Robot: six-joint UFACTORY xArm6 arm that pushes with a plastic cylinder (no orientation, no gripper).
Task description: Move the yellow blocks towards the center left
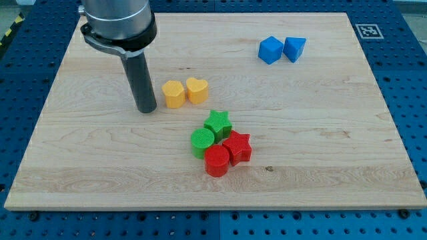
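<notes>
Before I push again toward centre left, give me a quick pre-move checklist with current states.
1. Tip visible: ok. My tip shows, resting on the board.
2. Tip on the pushing side: not ok. It sits at the view's left of the yellow hexagonal block; a leftward push needs it on their right.
3. Yellow blocks together: ok. The yellow heart block touches the hexagonal one.
4. Contact with yellow: none. The gap looks narrow.
5. Green star block and its cluster out of the way: ok, they lie below the yellows.
6. Blue blocks away: ok, upper right.
</notes>
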